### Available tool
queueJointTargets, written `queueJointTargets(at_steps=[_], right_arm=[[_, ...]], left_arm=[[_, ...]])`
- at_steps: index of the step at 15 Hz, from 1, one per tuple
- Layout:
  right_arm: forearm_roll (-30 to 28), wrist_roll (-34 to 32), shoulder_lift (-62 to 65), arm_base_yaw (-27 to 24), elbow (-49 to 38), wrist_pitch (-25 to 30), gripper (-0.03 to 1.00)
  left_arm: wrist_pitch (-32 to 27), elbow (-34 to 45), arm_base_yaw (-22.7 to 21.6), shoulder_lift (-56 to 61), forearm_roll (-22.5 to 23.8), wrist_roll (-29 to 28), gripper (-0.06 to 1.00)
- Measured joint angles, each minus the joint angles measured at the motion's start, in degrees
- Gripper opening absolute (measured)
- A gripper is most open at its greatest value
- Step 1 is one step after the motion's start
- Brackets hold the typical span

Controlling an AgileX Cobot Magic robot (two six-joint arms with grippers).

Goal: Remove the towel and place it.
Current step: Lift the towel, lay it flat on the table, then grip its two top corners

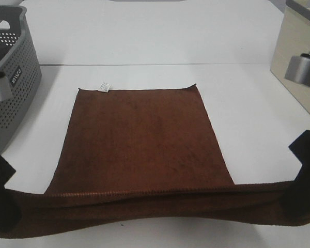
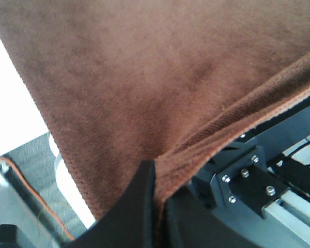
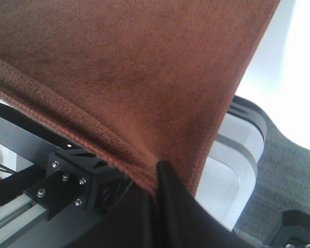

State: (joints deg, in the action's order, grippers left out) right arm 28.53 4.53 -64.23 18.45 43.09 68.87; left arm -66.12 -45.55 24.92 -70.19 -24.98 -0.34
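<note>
Exterior high: grey basket [image 1: 15, 77], contents unseen | towel [image 1: 139, 139] red-brown, near edge lifted, white tag [image 1: 105, 87] | my left pincer [image 2: 156, 196], right pincer [image 3: 156, 191] clamped on its corners.

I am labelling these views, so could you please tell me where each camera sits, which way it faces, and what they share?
Exterior high: mounted high, looking down on the table, towel and grey basket; left gripper and right gripper show at the towel's near corners.
Left wrist: on the left arm, looking along its shut fingers at the towel edge they pinch.
Right wrist: on the right arm, likewise along its fingers.
Shared: all three show the towel's hemmed near edge.
</note>
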Motion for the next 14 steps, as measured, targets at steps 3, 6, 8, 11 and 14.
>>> queueJointTargets(at_steps=[3, 6, 8, 11, 14], right_arm=[[-0.29, 2.18, -5.61, 0.0, -0.57, -0.34, 0.01], [2.64, 7.28, -12.15, -0.29, -4.87, -0.57, 0.01], [2.41, 8.88, -15.58, -0.57, -5.79, -1.6, 0.01], [2.23, 11.75, -23.2, -0.57, -5.96, -4.53, 0.01], [2.41, 13.87, -28.13, -0.57, -6.07, -5.27, 0.01]], left_arm=[[0.06, 0.23, 0.0, -5.84, 0.06, 0.97, 0.0], [-0.63, 0.46, 4.93, -12.43, 3.09, 1.2, 0.0], [-0.92, 0.52, 9.0, -17.13, 3.67, 0.97, 0.0], [-0.8, 0.52, 12.83, -23.43, 3.67, 0.8, 0.0], [-0.69, 0.52, 13.12, -24.81, 2.81, 0.8, 0.0]])
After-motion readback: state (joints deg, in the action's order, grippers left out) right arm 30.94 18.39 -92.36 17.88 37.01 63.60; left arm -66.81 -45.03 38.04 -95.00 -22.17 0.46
